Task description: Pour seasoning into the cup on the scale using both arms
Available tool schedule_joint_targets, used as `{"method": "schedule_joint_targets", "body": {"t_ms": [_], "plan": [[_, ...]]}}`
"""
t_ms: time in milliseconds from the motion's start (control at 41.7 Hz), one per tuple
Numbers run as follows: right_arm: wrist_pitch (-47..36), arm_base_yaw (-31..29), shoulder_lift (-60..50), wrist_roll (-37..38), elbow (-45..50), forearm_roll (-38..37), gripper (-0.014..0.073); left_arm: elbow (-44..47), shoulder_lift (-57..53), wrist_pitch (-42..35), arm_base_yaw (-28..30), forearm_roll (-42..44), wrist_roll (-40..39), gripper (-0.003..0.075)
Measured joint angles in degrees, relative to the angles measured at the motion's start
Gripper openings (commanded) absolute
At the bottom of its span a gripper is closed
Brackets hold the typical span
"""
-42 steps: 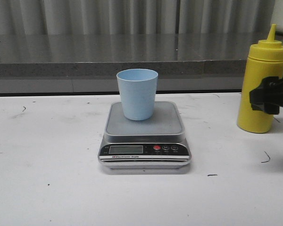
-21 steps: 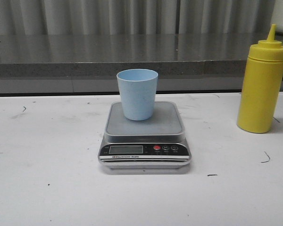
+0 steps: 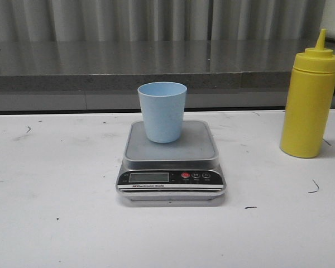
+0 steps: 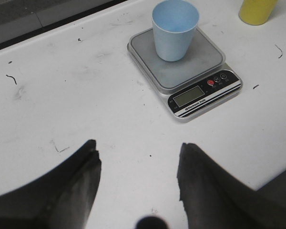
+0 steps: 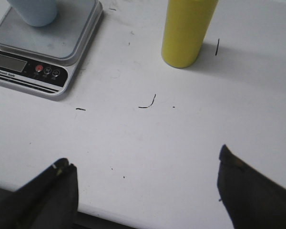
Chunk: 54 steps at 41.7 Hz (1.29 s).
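Both my grippers are spread and empty; my right gripper (image 5: 145, 191) has left the seasoning (image 3: 310, 100), upright right of the scale (image 3: 171, 162) bearing the cup (image 3: 162, 111); left gripper (image 4: 138, 176) hangs back.

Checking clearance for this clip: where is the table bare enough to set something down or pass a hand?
Bare patches: the broad stretch left of the scale, the strip in front of it toward the near edge, and the gap between the scale and the yellow squeeze bottle. The occupied spots are the scale platform, which carries the blue cup, and where the bottle stands. Both pincers hang open over bare table near the front edge.
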Motion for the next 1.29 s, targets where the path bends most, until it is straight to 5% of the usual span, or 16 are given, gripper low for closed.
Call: {"method": "schedule_joint_targets", "body": {"t_ms": [455,671,982,1030,1294], "plan": [[5.5,0.0,-6.0,0.0,0.0,-0.2,0.0598,0.0,0.0,0.0,0.0,0.0,0.0,0.0356],[3.8,0.0,-6.0,0.1,0.0,-0.2,0.0363,0.0,0.0,0.0,0.0,0.0,0.0,0.0323],[2.8,0.0,-6.0,0.3,0.0,0.2,-0.0055,0.0,0.0,0.0,0.0,0.0,0.0,-0.0022],[2.4,0.0,-6.0,0.4,0.0,0.6,-0.0097,0.0,0.0,0.0,0.0,0.0,0.0,-0.0020],[2.0,0.0,-6.0,0.4,0.0,1.2,-0.0117,0.0,0.0,0.0,0.0,0.0,0.0,-0.0020]]}}
